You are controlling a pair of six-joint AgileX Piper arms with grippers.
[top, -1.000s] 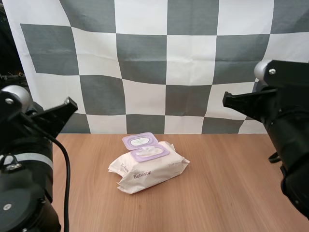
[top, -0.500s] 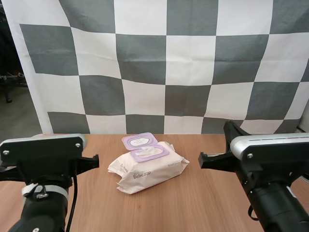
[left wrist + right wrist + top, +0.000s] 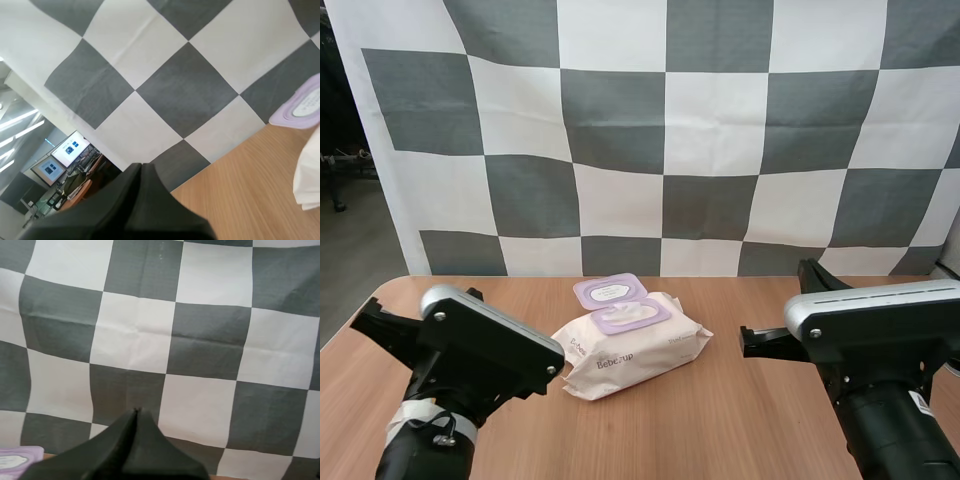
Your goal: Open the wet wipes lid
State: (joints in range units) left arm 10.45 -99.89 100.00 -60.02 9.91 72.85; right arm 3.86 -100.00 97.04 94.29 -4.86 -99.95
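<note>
Showing a soft white pack of wet wipes (image 3: 630, 345) at the middle of the brown wooden surface (image 3: 750, 425), its lilac plastic lid (image 3: 610, 291) flipped open at the far end. Holding nothing in left black pincer (image 3: 141, 168) or right black pincer (image 3: 136, 413), each closed into one dark wedge.

A wooden table, with grey floor off to one side.
We look down on a table (image 3: 700, 420) of warm brown wood, its grain running front to back and its far left corner rounded. Beyond that corner we see a strip of plain grey floor (image 3: 355, 255), and farther back a dark shape (image 3: 330, 110) that we cannot make out. The light falls evenly on the tabletop, which shows hardly any glare and only soft shadows.
</note>
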